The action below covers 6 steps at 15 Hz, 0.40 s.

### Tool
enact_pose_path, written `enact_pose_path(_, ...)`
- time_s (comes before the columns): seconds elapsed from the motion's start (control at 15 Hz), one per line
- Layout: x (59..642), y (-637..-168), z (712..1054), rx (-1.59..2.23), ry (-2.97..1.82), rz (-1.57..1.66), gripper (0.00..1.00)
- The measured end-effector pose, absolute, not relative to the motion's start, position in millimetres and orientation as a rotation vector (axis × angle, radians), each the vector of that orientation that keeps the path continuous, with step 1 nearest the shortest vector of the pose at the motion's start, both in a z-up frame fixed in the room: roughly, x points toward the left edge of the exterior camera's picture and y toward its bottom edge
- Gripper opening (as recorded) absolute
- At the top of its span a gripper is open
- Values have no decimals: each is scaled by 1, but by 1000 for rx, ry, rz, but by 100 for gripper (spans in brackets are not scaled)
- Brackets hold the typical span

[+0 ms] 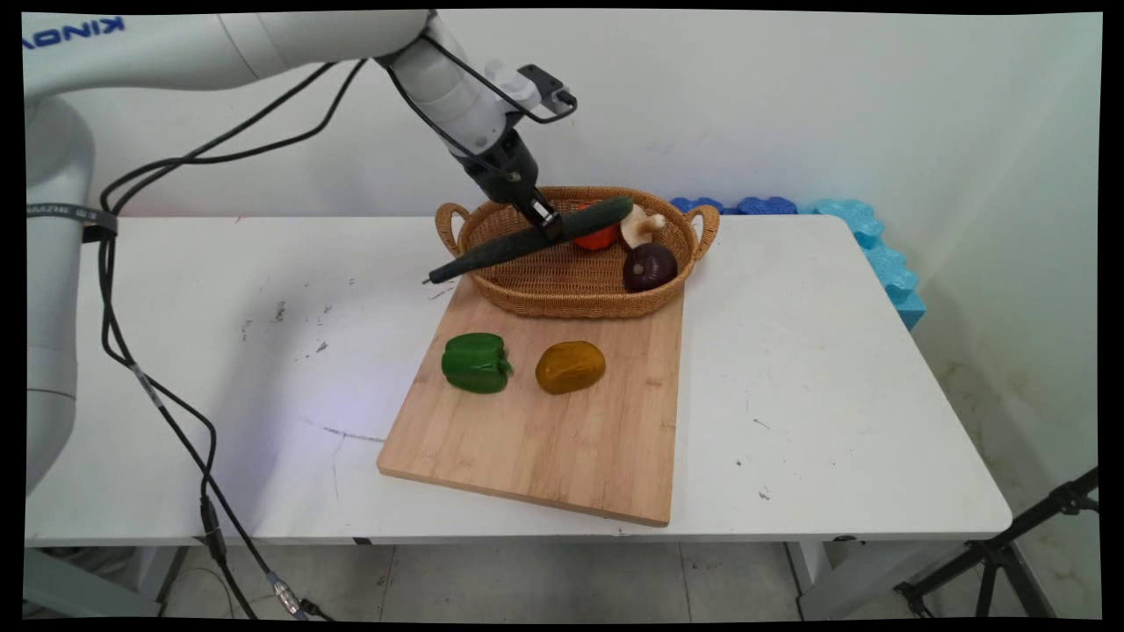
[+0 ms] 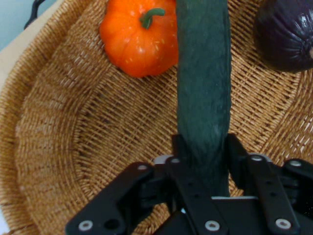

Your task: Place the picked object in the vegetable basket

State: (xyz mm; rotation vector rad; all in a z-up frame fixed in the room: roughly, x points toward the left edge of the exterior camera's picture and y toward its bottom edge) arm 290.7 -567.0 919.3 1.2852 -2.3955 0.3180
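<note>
My black gripper [image 1: 549, 225] is shut on a long dark green cucumber [image 1: 527, 241], held tilted above the wicker basket [image 1: 527, 298]. The cucumber's thin end sticks out past the basket's left rim and its thick end points to the back right. In the hand view the cucumber [image 2: 203, 88] runs up between my fingers [image 2: 238, 156] over the basket's woven floor [image 2: 98, 132]. In the basket lie an orange pumpkin [image 2: 139, 39], a dark purple onion [image 1: 650, 266] and a pale mushroom [image 1: 641, 228].
The basket rests on the far end of a wooden cutting board [image 1: 544, 430]. A green bell pepper [image 1: 476, 362] and a brown potato [image 1: 571, 366] lie on the board nearer the camera. Blue foam pieces [image 1: 865, 237] line the table's far right corner.
</note>
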Motion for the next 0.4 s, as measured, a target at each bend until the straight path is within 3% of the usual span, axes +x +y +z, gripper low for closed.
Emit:
enact_pose_path(0.07,289,-569,916,1288,-2397,315,100)
enact_pose_path(0.4,277,-577,908,1279,-2387,313,100)
